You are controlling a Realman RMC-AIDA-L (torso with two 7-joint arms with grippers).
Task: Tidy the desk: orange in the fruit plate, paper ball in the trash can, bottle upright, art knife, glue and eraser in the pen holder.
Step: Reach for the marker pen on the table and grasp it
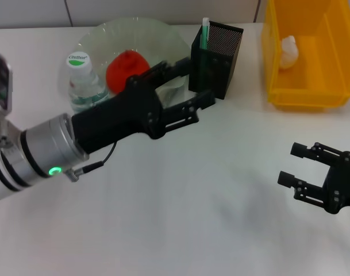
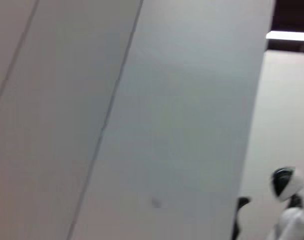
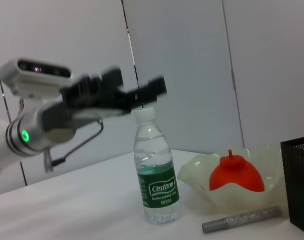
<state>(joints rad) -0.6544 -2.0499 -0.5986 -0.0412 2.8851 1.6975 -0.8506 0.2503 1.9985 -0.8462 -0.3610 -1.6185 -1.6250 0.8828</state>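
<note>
The orange (image 1: pixel 126 68) lies in the pale-green fruit plate (image 1: pixel 100 35). The bottle (image 1: pixel 83 80) stands upright beside the plate. My left gripper (image 1: pixel 189 85) is open and empty, hovering between the plate and the black mesh pen holder (image 1: pixel 220 54). A green-and-white stick (image 1: pixel 204 31) stands in the holder. The paper ball (image 1: pixel 288 52) lies in the yellow trash can (image 1: pixel 307 86). The right wrist view shows the bottle (image 3: pixel 154 180), the orange (image 3: pixel 236 175), the left gripper (image 3: pixel 139 84) and a slim silver stick (image 3: pixel 241 219) lying by the plate (image 3: pixel 196 175). My right gripper (image 1: pixel 301 167) is open and empty at the front right. The eraser is out of view.
The pen holder's edge (image 3: pixel 299 180) shows in the right wrist view. The left wrist view shows wall panels (image 2: pixel 142 125) and part of a white-and-black robot. The white table (image 1: pixel 220 201) stretches between the two arms.
</note>
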